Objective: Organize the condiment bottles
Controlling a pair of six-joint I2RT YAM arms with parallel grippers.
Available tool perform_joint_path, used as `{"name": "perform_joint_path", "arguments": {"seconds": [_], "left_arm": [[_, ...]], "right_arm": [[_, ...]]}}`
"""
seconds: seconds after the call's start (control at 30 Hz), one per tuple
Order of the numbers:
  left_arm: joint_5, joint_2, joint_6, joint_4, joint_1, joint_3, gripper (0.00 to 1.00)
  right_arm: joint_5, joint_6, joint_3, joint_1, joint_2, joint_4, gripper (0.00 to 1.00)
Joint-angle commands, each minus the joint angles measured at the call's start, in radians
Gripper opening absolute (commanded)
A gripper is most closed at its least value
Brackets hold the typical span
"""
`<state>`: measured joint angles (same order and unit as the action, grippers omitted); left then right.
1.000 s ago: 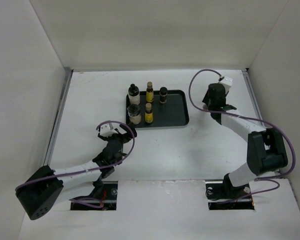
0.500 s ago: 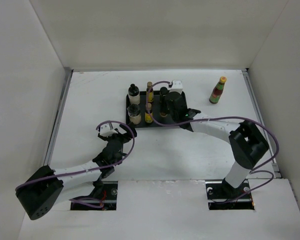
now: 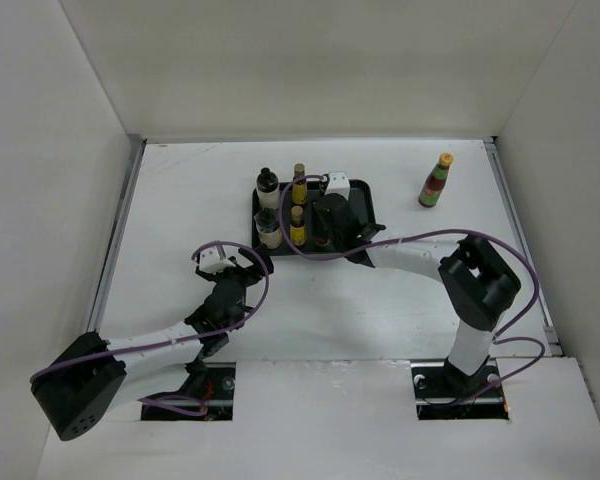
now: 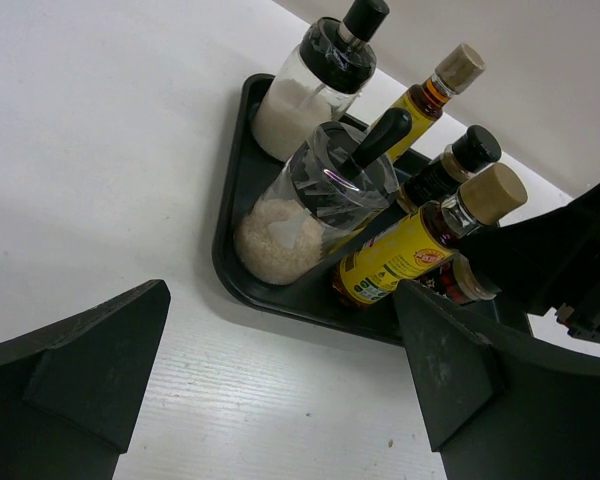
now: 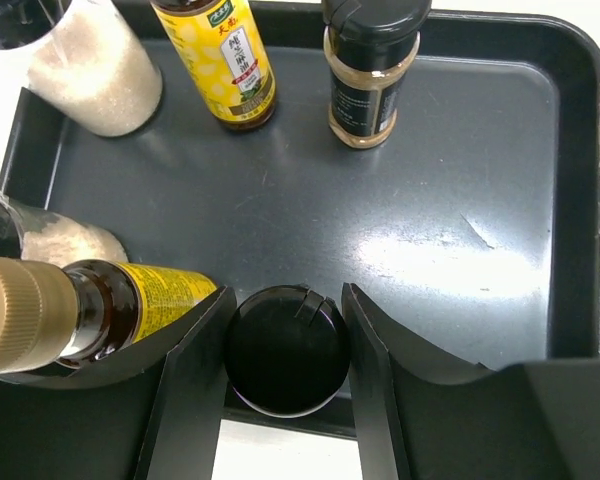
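Observation:
My right gripper [image 5: 285, 352] is shut on the black cap of a short dark bottle [image 5: 285, 350], held at the near edge of the black tray [image 5: 430, 200], beside a yellow-labelled bottle [image 5: 145, 300]. The other short dark bottle [image 5: 370, 85], a second yellow-labelled one [image 5: 230, 60] and two white bottles [image 5: 95, 70] [image 5: 40, 245] stand in the tray. The taller red-green bottle [image 3: 437, 181] stands alone on the table at the back right. My left gripper [image 4: 280, 390] is open over bare table just in front of the tray's [image 4: 230, 265] near-left corner.
White walls enclose the table on the left, back and right. The right end of the tray [image 3: 362, 200] holds no bottles. My right arm [image 3: 420, 255] stretches across the table from the near right to the tray.
My right arm swung from the table's back right to the tray with the short dark bottle, then shifted a little left and nearer. The red-green bottle came into view. The left arm stayed still.

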<state>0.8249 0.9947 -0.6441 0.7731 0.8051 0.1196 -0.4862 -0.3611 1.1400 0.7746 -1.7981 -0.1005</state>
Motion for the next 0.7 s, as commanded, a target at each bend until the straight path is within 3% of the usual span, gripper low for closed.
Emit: {"name": "perform_joint_path", "arguments": {"seconds": [0.0, 0.37, 0.53, 0.67], "left_arm": [[-0.009, -0.005, -0.011, 0.041, -0.005, 0.028, 1.00], [-0.009, -0.007, -0.012, 0.041, -0.004, 0.026, 1.00], [-0.009, -0.005, -0.014, 0.041, -0.004, 0.026, 1.00], [-0.009, -0.007, -0.014, 0.041, -0.004, 0.026, 1.00]], "right_arm": [[-0.051, 0.016, 0.033, 0.013, 0.039, 0.004, 0.37], [-0.072, 0.042, 0.038, 0.013, 0.029, 0.042, 0.41], [-0.072, 0.030, 0.027, 0.013, 0.029, 0.044, 0.60], [-0.068, 0.025, 0.024, 0.013, 0.063, 0.044, 0.68]]}}
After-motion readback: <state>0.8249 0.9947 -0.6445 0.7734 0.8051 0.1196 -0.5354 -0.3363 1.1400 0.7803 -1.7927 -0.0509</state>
